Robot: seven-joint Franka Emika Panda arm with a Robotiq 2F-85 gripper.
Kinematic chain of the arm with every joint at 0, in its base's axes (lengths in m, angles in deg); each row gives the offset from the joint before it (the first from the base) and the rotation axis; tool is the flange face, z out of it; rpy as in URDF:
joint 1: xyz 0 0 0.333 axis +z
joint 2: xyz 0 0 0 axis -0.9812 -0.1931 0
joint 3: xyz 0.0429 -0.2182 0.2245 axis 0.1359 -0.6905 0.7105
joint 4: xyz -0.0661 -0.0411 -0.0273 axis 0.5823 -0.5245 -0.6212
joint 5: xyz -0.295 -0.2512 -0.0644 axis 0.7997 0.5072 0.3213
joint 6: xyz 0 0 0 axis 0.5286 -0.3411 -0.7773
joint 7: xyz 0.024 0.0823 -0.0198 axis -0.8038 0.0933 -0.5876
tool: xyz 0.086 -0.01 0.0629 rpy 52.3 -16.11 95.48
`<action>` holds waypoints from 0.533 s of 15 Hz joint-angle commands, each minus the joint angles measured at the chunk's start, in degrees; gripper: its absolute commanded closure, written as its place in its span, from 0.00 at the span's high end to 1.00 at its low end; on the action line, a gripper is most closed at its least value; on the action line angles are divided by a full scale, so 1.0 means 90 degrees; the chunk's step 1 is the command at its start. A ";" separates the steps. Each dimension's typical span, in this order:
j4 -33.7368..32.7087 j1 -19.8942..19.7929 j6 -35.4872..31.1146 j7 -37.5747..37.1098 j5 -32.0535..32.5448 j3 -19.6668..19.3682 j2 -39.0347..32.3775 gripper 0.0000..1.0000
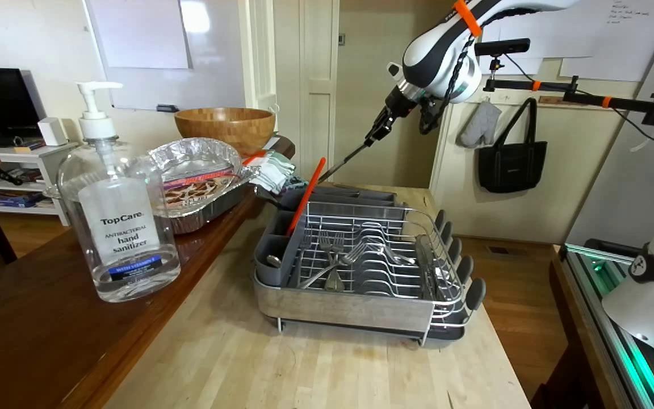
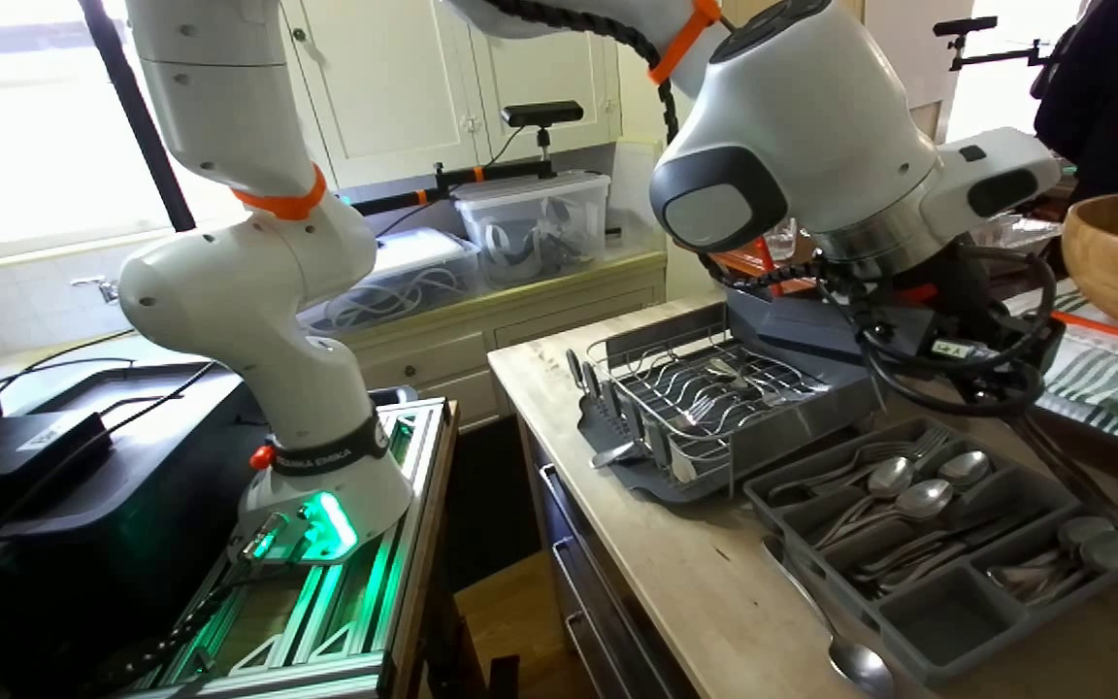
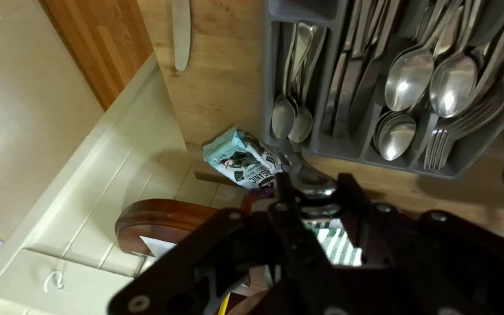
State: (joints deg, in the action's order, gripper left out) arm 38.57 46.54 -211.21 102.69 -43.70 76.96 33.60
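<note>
A black gripper (image 3: 316,186) held a slender, shiny metal utensil (image 3: 305,174) between narrowly set jaws at lower center of the wrist view, with a smooth gray cutlery tray (image 3: 304,8) bearing polished spoons (image 3: 409,78) at upper right. To the utensil's left in the frame lay a crinkled, pale-blue packet (image 3: 236,158) marked "ORGANIC"; at left in an exterior view, a clear, rounded pump bottle (image 1: 122,233) read "TopCare antibacterial hand sanitizer."

Blown-out window (image 2: 30,136), dim wrist view
</note>
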 commanded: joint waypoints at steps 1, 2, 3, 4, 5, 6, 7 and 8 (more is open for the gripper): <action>-0.0007 -0.0006 0.0000 0.0009 0.0000 0.0006 -0.0007 0.07; -0.0044 -0.0009 -0.0018 -0.0013 -0.0011 -0.0002 -0.0026 0.07; -0.0037 0.0027 -0.0049 -0.0092 0.0017 -0.0030 -0.0052 0.07; -0.0037 0.0060 -0.0038 -0.0157 0.0055 -0.0056 -0.0072 0.07; -0.0040 0.0084 -0.0019 -0.0200 0.0094 -0.0087 -0.0085 0.07; -0.0057 0.0084 -0.0003 -0.0213 0.0135 -0.0128 -0.0096 0.07; -0.0077 0.0048 0.0049 -0.0153 0.0118 -0.0113 -0.0094 0.07; -0.0096 0.0023 0.0048 -0.0115 0.0092 -0.0106 -0.0094 0.07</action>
State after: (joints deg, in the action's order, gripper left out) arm 38.51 46.71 -211.22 102.14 -43.50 76.60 32.89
